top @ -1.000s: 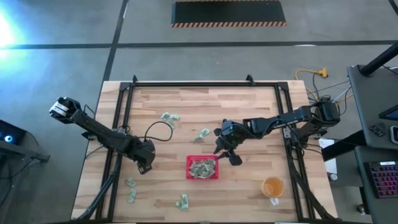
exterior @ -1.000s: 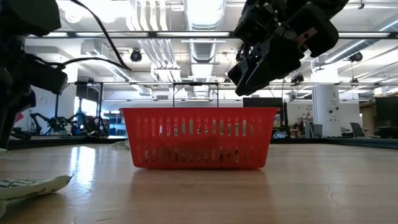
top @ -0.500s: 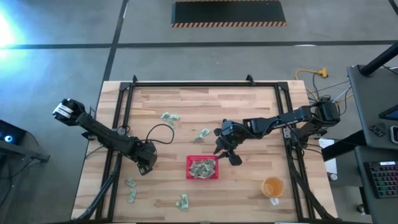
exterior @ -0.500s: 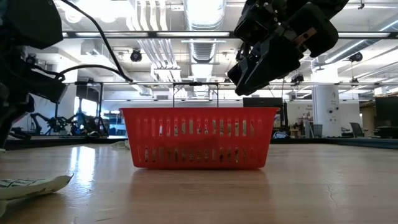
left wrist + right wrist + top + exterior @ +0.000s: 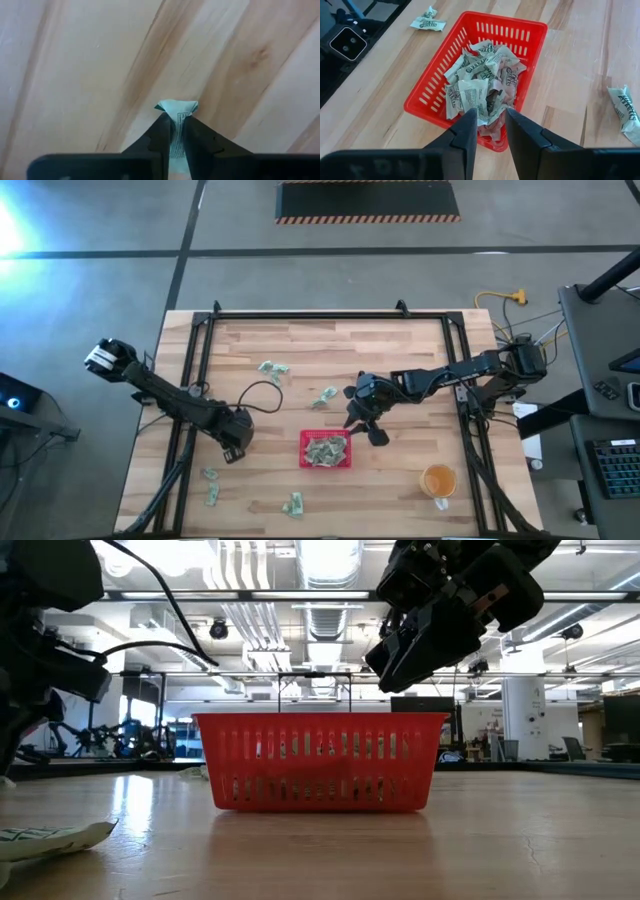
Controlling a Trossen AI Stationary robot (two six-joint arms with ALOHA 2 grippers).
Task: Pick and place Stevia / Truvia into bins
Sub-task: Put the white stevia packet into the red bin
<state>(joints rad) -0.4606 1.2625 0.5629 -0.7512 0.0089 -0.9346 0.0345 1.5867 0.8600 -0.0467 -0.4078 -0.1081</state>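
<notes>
Left pincer (image 5: 174, 131) pinches a sachet (image 5: 176, 111) — right pincer (image 5: 490, 131) spread above tray (image 5: 432, 90).

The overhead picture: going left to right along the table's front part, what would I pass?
Sachets near the left edge → left gripper → sachet at the front edge → red tray → right gripper → orange cup.

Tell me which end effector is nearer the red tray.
Right. The right end effector hovers beside the red tray's right-hand far corner. The left end effector sits farther off to the tray's left, pinching a sachet over the table.
</notes>
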